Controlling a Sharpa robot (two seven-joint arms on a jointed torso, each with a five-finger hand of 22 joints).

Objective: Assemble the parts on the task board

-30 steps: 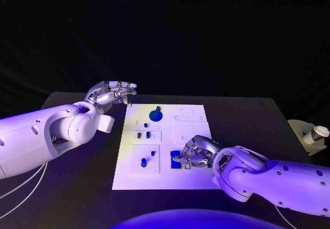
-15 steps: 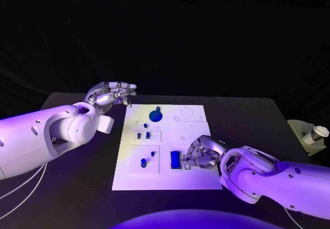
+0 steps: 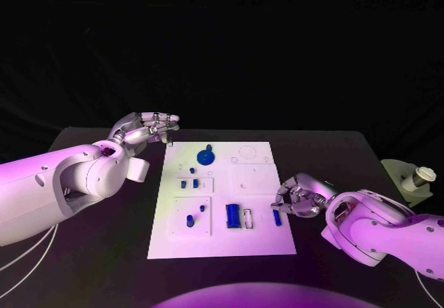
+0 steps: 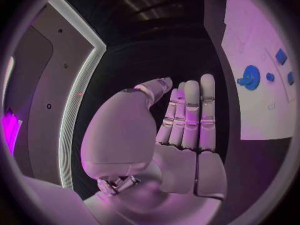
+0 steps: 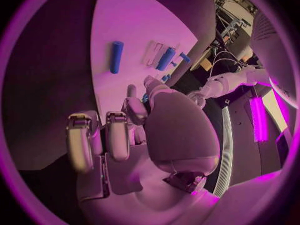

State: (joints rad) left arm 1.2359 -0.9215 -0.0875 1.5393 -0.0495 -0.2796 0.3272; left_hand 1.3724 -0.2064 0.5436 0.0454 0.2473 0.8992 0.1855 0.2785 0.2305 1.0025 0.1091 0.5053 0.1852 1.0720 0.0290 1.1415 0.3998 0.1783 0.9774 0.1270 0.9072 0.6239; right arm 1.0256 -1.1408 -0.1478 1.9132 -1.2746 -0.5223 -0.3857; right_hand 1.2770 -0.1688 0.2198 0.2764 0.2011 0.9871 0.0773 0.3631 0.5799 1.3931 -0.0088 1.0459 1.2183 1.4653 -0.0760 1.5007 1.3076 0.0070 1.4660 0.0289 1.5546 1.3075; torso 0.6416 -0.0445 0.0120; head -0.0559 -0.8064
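White task board on the black counter, right hand curled in and holding nothing just beside a small blue part, left hand fingers pressed together, empty, near the board's far corner

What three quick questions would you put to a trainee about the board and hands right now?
1. True or false: the left hand rests on the blue gear.
2. Which part lies nearest the right hand? A: the blue gear. B: the blue rod. C: the blue block.
3. Fill in: the left hand is beside the far ____ corner of the task board, by the robot's own sides.
Key: 1 false, it is apart from the gear; 2 B; 3 left.
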